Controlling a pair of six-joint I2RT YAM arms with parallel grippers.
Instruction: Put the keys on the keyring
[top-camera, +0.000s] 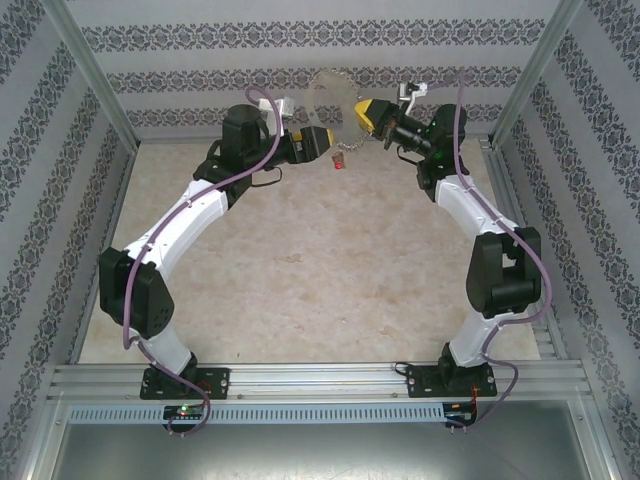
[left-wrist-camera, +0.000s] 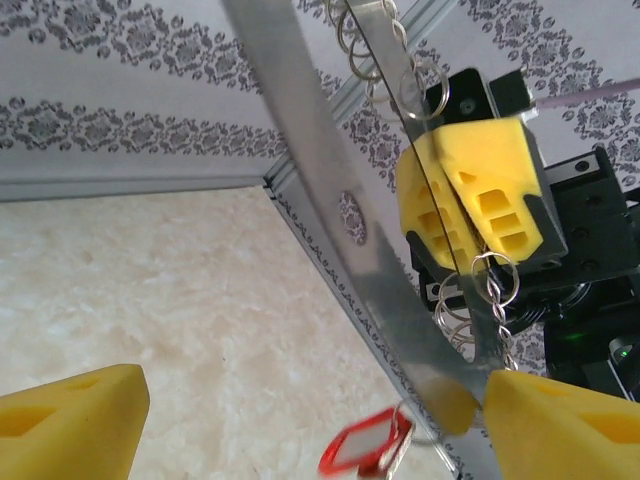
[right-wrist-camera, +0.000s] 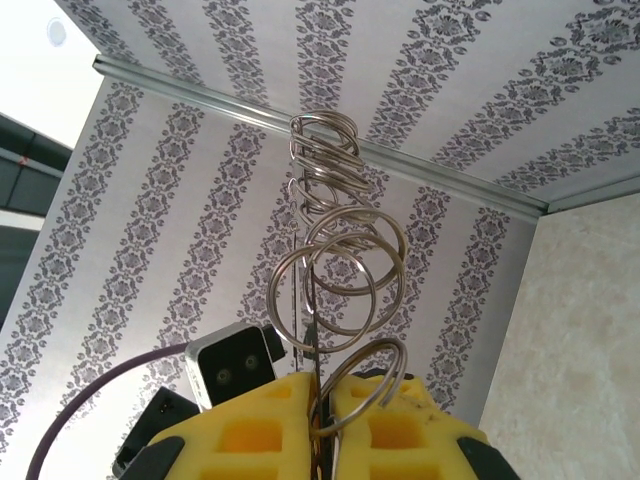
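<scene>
From the left wrist, the left jaws stand spread wide, and the red-headed key (left-wrist-camera: 365, 447) hangs low between them under the keyring (left-wrist-camera: 300, 150), above the bench (left-wrist-camera: 150, 290). From the right wrist, the right jaws are clamped on the keyring, with small rings (right-wrist-camera: 338, 265) stacked above. The top view shows the loop raised between both arms.

Striped damask walls (top-camera: 300, 40), beige marbled tabletop (top-camera: 320, 260), aluminium corner posts (top-camera: 92, 70) (evenly lit)

Bright, even diffuse light, only faint shadows on table (top-camera: 300, 270). Blown-out white patch up-left of right claw (right-wrist-camera: 325, 415). Glare on keyring (left-wrist-camera: 312, 170) band beyond left claw (left-wrist-camera: 315, 425); that claw's 2 fingertips (left-wrist-camera: 70, 420) blurred.
</scene>
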